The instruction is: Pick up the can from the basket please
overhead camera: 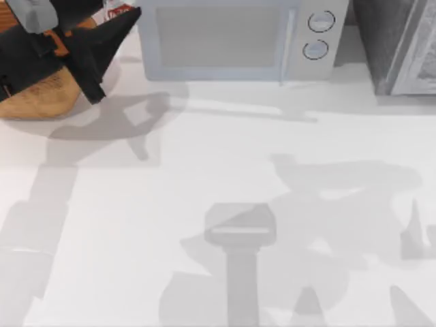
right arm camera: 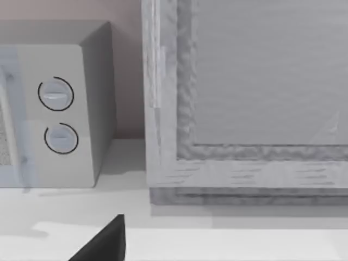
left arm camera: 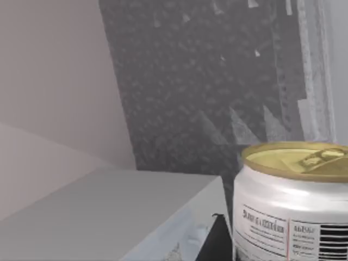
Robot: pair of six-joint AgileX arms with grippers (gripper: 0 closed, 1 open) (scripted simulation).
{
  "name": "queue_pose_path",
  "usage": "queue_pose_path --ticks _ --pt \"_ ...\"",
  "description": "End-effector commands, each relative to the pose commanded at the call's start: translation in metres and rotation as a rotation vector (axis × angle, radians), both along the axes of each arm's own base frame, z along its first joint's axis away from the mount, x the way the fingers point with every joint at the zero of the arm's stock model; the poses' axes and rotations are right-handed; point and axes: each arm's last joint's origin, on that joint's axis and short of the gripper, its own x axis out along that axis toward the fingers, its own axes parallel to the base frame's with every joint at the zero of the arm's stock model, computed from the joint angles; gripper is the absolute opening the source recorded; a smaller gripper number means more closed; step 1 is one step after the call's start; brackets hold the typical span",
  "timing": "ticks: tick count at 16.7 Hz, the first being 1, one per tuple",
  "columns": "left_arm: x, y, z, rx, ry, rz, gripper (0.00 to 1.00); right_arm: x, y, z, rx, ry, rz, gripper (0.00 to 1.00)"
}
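The wicker basket sits at the table's far left, mostly covered by my left arm. The left gripper is raised above the basket's right side and shut on the can, of which a white and red bit shows at the picture's top edge. In the left wrist view the can is close up and upright, white with a gold pull-tab top, and one dark finger is beside it. One dark fingertip of the right gripper shows at the bottom left of the right wrist view.
A pale microwave stands at the back centre, just right of the raised can, and is also in the wrist views. A grey framed panel stands at the back right. Arm shadows fall across the white table.
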Motion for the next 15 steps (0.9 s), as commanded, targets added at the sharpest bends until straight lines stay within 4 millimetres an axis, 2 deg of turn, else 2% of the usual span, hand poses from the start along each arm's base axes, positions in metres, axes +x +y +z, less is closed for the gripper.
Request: queue_pose_path --ticks 8,12,15 --pt "0.047 -0.016 -0.07 0.053 0.037 -0.215 0.0 0.0 0.0 0.0 0.0 0.0 0.0 1.0" --pt "0.061 -0.025 -0.113 0.075 0.068 -0.327 0.0 0.0 0.0 0.0 0.0 0.0 0.0 1.0" --pt "0.066 -0.03 -0.153 0.087 0.114 -0.417 0.0 0.0 0.0 0.0 0.0 0.0 0.0 1.0"
